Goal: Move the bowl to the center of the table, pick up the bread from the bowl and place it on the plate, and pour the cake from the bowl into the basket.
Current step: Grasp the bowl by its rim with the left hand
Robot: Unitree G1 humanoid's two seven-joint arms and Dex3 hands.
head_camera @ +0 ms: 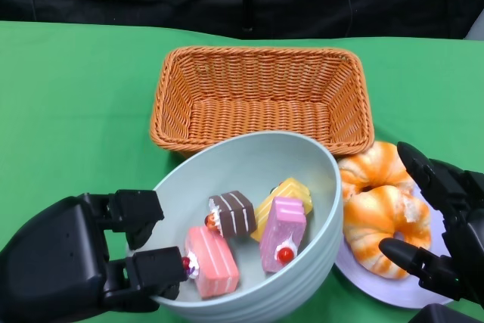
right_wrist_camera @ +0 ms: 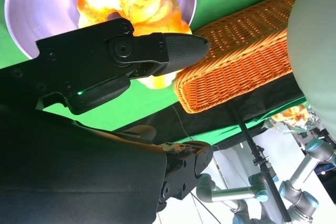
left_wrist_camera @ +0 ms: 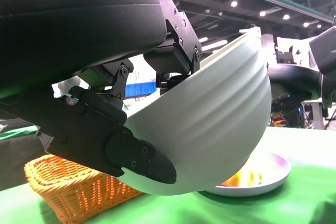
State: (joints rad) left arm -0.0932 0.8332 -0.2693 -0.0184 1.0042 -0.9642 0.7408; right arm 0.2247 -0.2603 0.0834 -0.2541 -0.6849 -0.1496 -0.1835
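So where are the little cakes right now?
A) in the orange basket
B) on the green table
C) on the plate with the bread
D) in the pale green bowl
D: the head view shows the cakes lying inside the bowl, which the left hand grips at its rim and holds tilted, while the basket behind it holds nothing.

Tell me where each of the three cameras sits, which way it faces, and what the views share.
Head view: high on the robot, looking down at the tilted bowl gripped by the left hand, with the basket beyond and the open right hand by the bread.
Right wrist view: behind the right hand, facing the plate.
Left wrist view: behind the left hand, low, looking across the table.
All three show basket and plate.
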